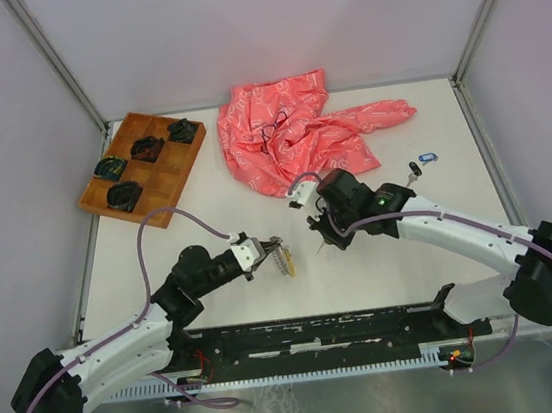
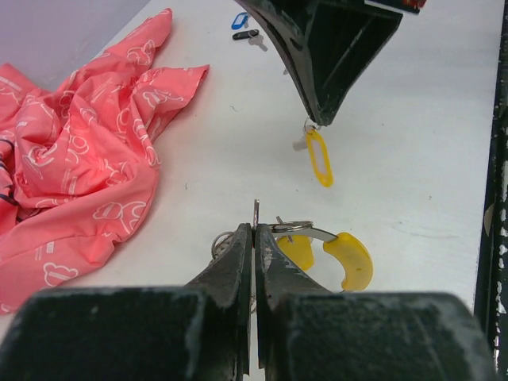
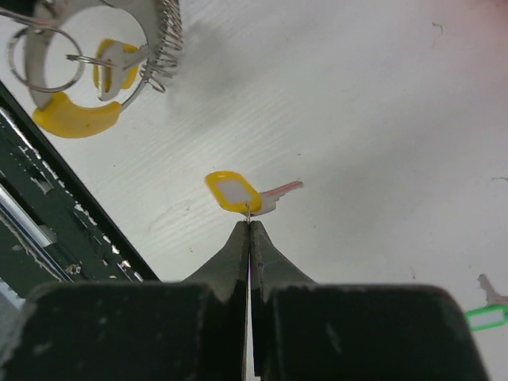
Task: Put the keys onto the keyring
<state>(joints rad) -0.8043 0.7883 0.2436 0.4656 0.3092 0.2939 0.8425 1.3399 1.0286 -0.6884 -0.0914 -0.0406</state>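
My left gripper (image 2: 255,228) is shut on a thin edge of the keyring (image 2: 317,231), a grey metal band with a beaded coil (image 3: 164,36) and a yellow crescent grip (image 2: 351,259). One yellow-tagged key (image 3: 111,63) hangs inside it on a small split ring. My right gripper (image 3: 249,224) is shut on the little ring of another yellow-tagged key (image 3: 232,190), held a short way right of the keyring (image 1: 283,259) above the table. A blue key (image 1: 427,158) and a black key (image 1: 412,168) lie on the table at the right. A green-tagged key (image 3: 486,317) lies near them.
A crumpled pink cloth (image 1: 297,128) with a thin dark cord on it lies at the back centre. A wooden compartment tray (image 1: 153,186) holding dark items stands at the back left. The black rail (image 1: 332,331) runs along the near edge.
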